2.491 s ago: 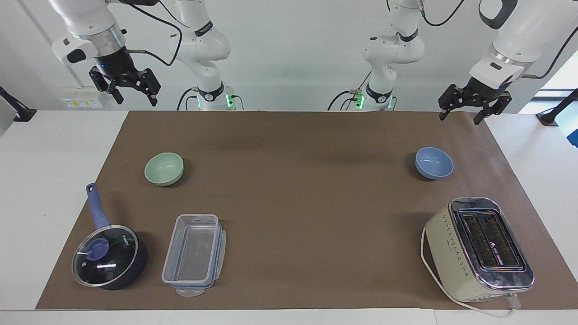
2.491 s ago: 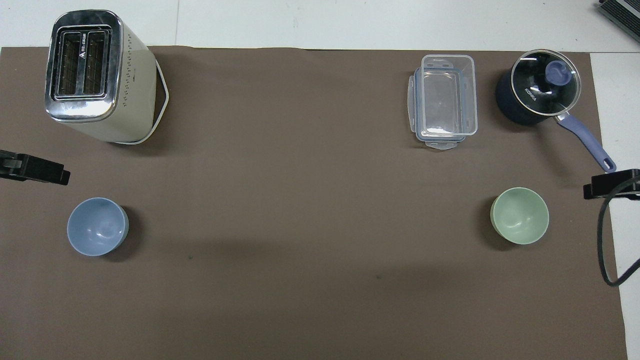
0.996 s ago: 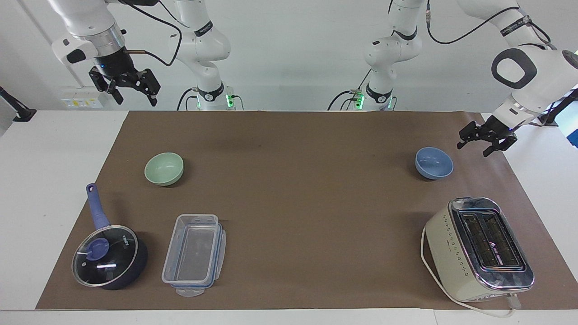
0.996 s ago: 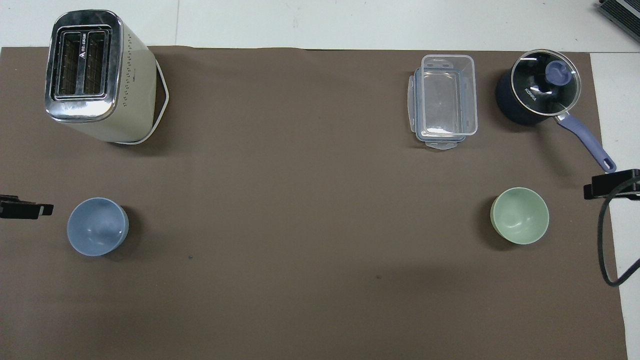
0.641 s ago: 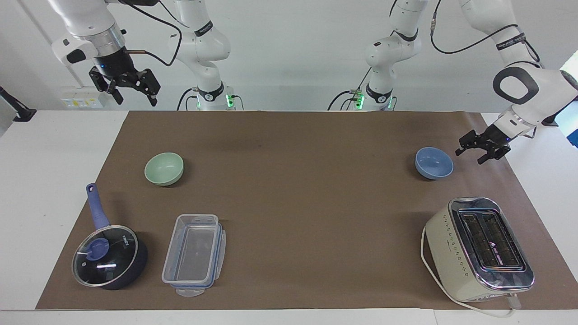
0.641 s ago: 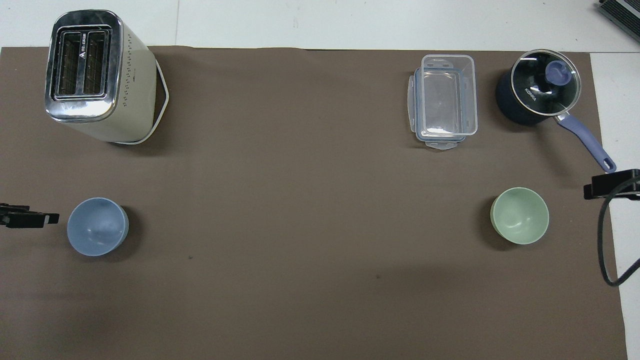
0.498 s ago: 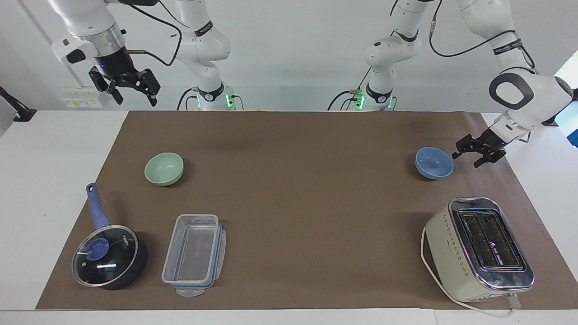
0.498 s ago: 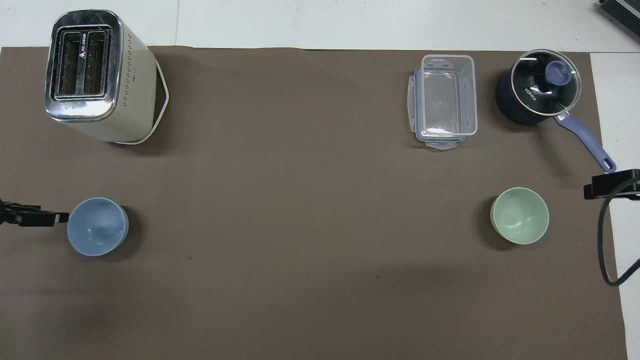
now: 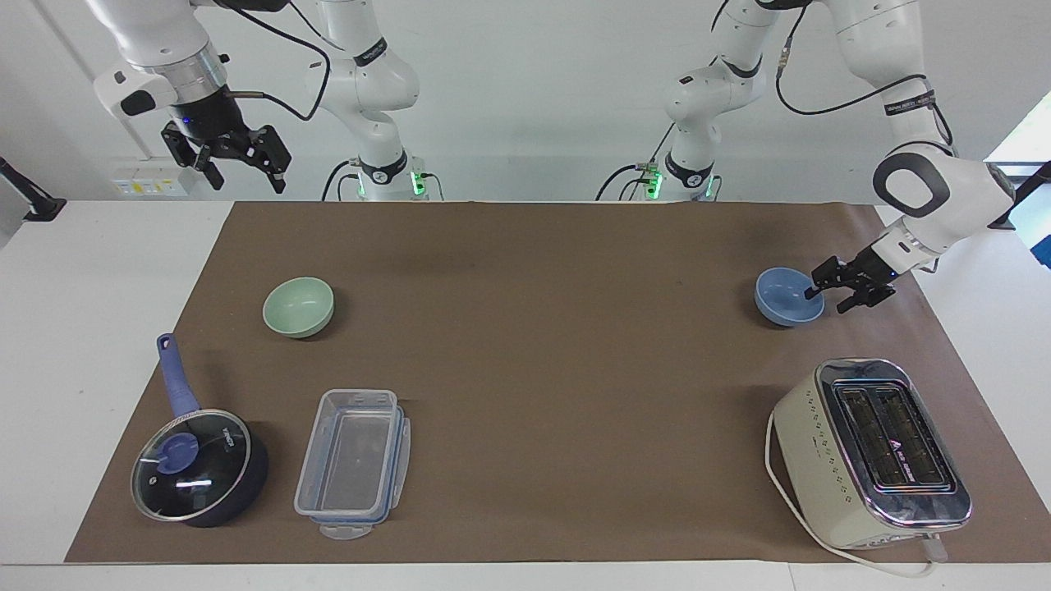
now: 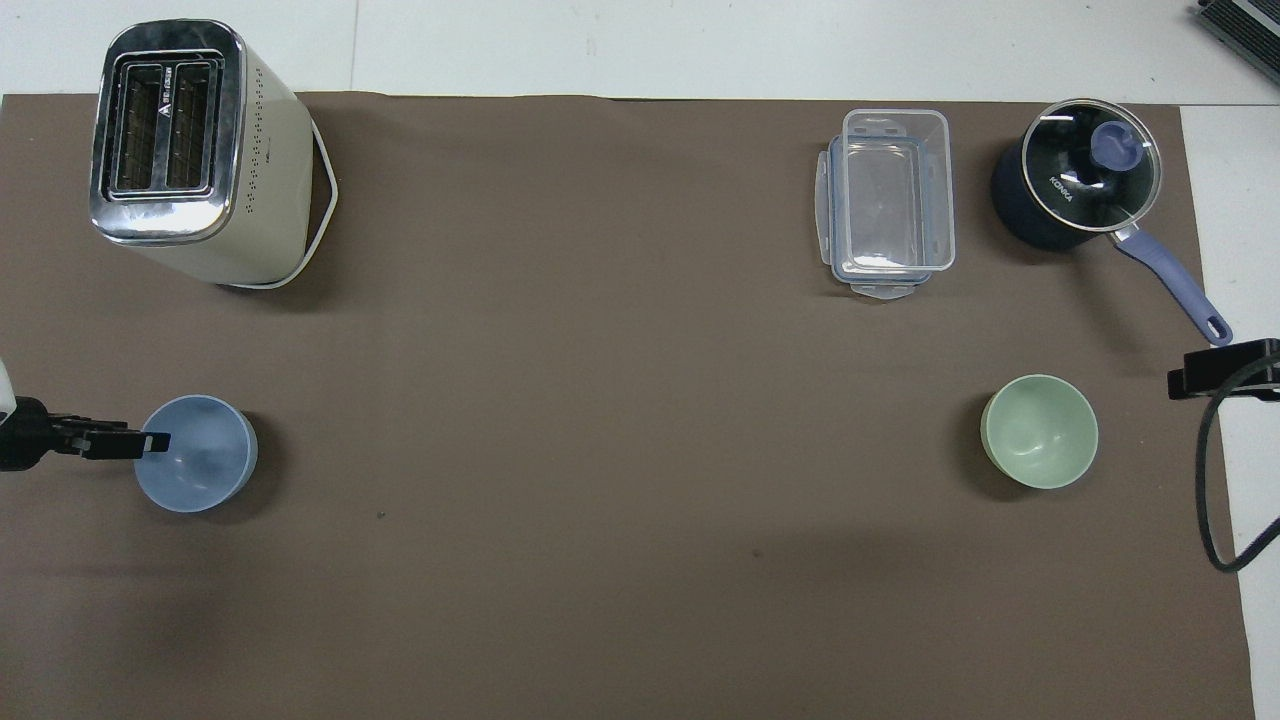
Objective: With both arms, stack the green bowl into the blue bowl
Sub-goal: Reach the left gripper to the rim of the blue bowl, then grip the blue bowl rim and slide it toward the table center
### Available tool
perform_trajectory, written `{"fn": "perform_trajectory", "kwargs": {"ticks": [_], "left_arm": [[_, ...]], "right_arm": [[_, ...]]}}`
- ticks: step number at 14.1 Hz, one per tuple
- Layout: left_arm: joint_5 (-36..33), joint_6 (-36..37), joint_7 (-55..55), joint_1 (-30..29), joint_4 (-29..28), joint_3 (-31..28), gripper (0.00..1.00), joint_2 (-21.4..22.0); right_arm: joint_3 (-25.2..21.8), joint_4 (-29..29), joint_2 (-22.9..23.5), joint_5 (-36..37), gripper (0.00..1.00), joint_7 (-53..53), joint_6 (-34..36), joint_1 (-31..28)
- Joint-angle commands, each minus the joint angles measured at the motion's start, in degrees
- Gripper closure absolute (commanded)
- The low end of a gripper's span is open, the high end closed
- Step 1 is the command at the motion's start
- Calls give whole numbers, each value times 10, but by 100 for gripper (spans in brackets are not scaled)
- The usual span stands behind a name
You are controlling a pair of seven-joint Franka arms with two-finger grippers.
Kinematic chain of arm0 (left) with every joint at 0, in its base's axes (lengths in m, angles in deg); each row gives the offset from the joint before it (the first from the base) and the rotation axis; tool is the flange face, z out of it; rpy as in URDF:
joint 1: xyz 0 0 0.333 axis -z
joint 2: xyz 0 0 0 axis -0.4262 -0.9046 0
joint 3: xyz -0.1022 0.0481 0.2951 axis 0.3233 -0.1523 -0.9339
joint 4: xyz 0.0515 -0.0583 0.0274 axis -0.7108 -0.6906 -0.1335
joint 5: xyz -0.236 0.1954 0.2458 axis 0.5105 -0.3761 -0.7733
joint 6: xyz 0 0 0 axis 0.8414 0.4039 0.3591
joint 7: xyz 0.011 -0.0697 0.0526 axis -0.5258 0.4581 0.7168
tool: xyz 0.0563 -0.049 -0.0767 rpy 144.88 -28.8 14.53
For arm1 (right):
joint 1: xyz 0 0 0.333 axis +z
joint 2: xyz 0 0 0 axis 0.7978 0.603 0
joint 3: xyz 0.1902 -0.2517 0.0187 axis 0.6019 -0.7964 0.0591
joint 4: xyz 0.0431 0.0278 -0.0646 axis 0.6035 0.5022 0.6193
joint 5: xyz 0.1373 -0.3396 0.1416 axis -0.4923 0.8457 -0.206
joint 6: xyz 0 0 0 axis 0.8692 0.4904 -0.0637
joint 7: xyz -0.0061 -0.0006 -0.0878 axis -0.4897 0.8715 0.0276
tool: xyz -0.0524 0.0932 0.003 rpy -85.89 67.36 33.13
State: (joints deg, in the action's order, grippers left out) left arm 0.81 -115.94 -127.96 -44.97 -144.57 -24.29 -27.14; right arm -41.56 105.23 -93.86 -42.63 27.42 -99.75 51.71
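The blue bowl (image 9: 784,300) sits upright on the brown mat at the left arm's end of the table; it also shows in the overhead view (image 10: 205,460). My left gripper (image 9: 825,300) is low at its rim, open, with one finger inside the bowl and the other outside; the overhead view (image 10: 150,441) shows its tip over the rim. The green bowl (image 9: 298,306) sits upright at the right arm's end, also in the overhead view (image 10: 1039,431). My right gripper (image 9: 246,182) waits open, high above the table's edge, apart from the green bowl.
A cream toaster (image 9: 870,451) stands farther from the robots than the blue bowl. A clear lidded container (image 9: 353,464) and a dark-blue saucepan with a glass lid (image 9: 199,464) lie farther out than the green bowl. A brown mat (image 9: 534,369) covers the table.
My left gripper has come down and moved in toward the blue bowl until its fingers straddle the rim. The right arm and both bowls have not moved.
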Motion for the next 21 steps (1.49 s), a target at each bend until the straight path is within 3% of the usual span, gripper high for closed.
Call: {"fn": "perform_trajectory", "kwargs": {"ticks": [1,3,4,6,9,14,21], "left_arm": [[12,-20,-7,8,-26,-4,46,15],[12,-19,-8,5,-25,-4,80,15],[12,-20,-8,4,-23,-4,91,15],[14,-22,-12,1,-22,-4,100,15],[14,-24,-14,7,-23,-4,100,23],[14,-47,-5,38,-71,-3,100,101],[11,-116,142,155,-118,-2,100,123]], "right_arm": [[0,11,-11,7,0,3,5,-3],[0,11,-11,7,0,3,4,-3],[0,11,-11,7,0,3,4,-3],[0,11,-11,7,0,3,4,-3],[0,11,-12,7,0,3,4,-3],[-1,11,-12,7,0,3,4,-3],[-1,11,-12,7,0,2,4,-3]]}}
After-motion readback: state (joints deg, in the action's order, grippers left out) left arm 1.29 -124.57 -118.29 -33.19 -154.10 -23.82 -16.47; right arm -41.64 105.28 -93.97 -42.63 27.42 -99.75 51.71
